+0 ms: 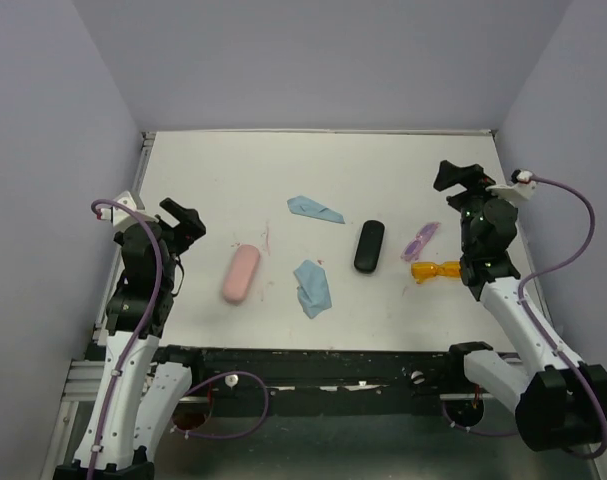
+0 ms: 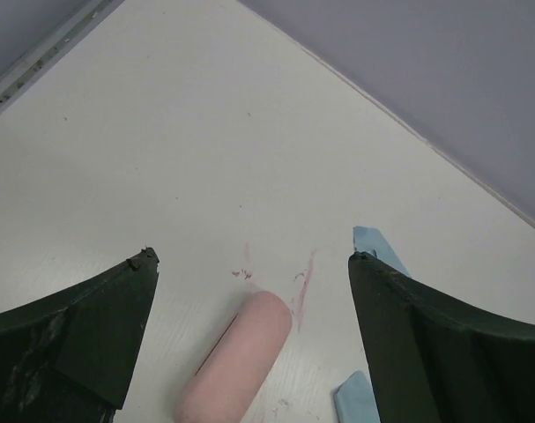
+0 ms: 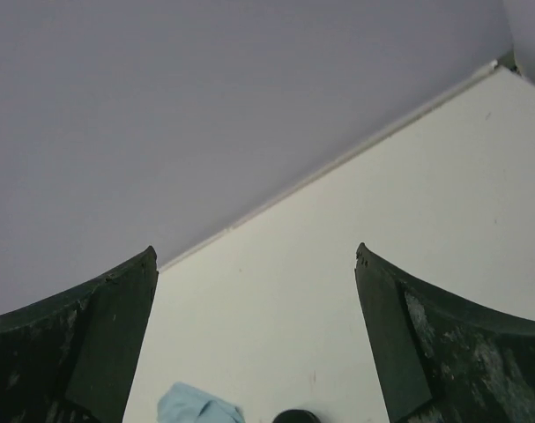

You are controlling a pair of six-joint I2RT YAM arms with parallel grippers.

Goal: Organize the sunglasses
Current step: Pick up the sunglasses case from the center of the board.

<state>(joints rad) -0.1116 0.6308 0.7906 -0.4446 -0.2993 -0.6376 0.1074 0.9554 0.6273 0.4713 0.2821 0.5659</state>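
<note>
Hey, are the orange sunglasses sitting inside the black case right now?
No, the orange sunglasses lie out on the table, beside the black case and not touching it.

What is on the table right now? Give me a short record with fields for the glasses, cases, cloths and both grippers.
orange sunglasses: loose on the table, right side, by the right arm
pink-purple sunglasses: loose, just beyond the orange pair
black case: left of both pairs, looks shut
pink case: left of centre, looks shut
far blue cloth: between the cases, farther back
near blue cloth: between the cases, nearer the arms
left gripper: open, empty
right gripper: open, empty
</note>
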